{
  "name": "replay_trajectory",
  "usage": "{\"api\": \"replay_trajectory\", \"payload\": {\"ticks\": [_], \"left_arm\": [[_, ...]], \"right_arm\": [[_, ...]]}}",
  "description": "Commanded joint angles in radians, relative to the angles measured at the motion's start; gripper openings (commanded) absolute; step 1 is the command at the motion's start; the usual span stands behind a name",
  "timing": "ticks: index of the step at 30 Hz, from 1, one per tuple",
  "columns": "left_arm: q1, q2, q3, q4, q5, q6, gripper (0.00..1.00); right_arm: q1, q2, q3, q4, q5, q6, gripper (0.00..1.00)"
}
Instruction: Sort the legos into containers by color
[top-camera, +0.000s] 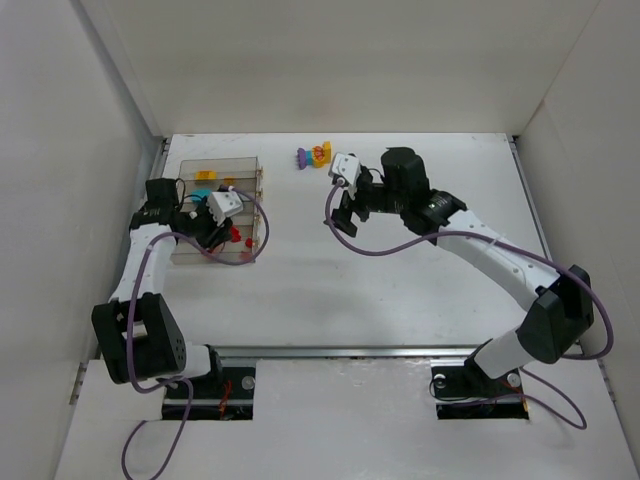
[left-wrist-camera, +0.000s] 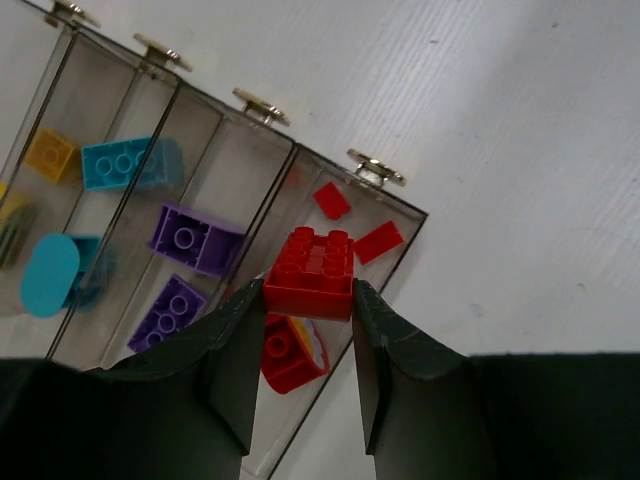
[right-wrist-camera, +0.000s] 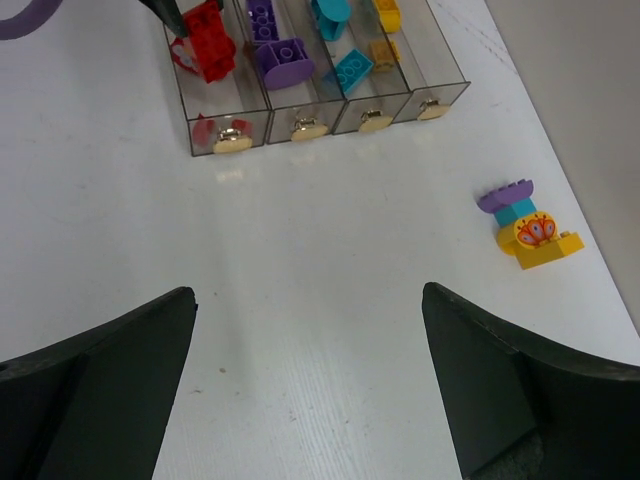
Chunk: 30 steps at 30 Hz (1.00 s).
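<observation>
Red lego (left-wrist-camera: 312, 272) clamped in left pincer (left-wrist-camera: 308, 298), above containers' (left-wrist-camera: 395, 199) end rim

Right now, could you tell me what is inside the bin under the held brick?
Visible in the bin: two small red pieces and a loose red brick; the held brick hides the rest.

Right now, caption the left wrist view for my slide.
Left gripper holding a red brick over the red-brick compartment.

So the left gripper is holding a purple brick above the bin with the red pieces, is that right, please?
Not quite: the left wrist view shows the left gripper holding a red brick, not a purple one, above the bin with the red pieces.
</observation>
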Motion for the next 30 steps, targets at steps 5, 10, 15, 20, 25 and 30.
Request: {"api": "replay_trajectory", "payload": {"ticks": [5,10,15,20,25,30], "left_arm": [[0.026,-0.010,-0.058,0.190,-0.053,-0.033,0.00],[0.035,0.018,-0.078,0.202,-0.084,-0.038,0.31],[0.035,0.018,-0.069,0.161,-0.093,-0.016,0.53],[0.035,0.027,-0.060,0.161,-0.104,-0.016,0.69],[0.035,0.047,0.003,0.161,-0.069,-0.079,0.88],[0.035,0.067,0.085,0.193,-0.033,-0.255,0.88]], "right_arm": [[0.010,-0.006,0.040,0.049,-0.009,0.017,1.00],[0.010,-0.006,0.031,0.049,0.000,0.017,1.00],[0.010,-0.006,0.041,0.049,0.000,0.017,1.00],[0.010,0.014,0.060,0.049,0.000,0.017,1.00],[0.010,0.064,0.115,0.049,0.081,0.119,1.00],[-0.030,0.216,0.309,0.046,0.372,0.365,1.00]]}}
